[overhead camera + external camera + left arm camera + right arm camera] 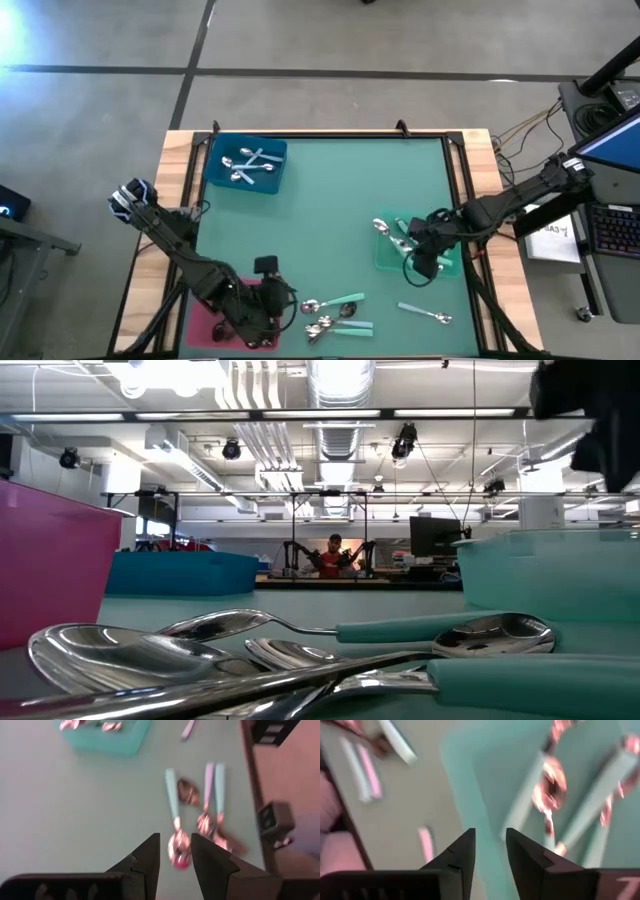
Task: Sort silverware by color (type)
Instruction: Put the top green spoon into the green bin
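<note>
My left gripper (268, 306) sits over the pink plastic tray (205, 325) at the table's near-left corner, fingers slightly apart, holding nothing. My right gripper (424, 262) hangs over the mint-green tray (385, 262), also slightly parted and empty, with mint-handled spoons (547, 785) lying beneath it. A loose cluster of mint-handled and silver spoons (335, 315) lies on the green mat between the trays. Light-blue-handled spoons (250, 165) sit in the blue tray (215, 160). Some readable writing on the white card by the keyboard.

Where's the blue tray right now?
In the high view the blue tray sits at the table's far left corner, holding a few light-blue-handled spoons, well away from the left gripper near the pink tray.
</note>
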Robot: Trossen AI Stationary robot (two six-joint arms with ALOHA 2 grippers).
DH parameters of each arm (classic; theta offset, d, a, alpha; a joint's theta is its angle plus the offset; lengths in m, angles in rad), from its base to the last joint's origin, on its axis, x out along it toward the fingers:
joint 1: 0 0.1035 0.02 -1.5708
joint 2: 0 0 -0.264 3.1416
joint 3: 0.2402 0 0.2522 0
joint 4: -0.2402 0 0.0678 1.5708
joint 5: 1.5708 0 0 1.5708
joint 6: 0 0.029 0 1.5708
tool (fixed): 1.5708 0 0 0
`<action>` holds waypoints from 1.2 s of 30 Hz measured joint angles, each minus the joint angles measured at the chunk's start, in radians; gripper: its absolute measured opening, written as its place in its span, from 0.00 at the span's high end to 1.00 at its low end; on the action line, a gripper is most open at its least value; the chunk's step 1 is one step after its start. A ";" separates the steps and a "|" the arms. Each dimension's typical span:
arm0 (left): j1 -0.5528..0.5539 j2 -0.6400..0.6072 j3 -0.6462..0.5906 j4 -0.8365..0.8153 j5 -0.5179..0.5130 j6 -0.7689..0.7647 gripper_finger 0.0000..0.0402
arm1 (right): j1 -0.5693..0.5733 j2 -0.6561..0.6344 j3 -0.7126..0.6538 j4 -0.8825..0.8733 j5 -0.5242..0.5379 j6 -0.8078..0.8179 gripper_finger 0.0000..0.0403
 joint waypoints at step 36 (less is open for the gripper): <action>0.079 0.482 0.265 0.109 0.093 0.083 0.77 | 0.217 0.544 0.352 0.111 0.132 -0.221 0.75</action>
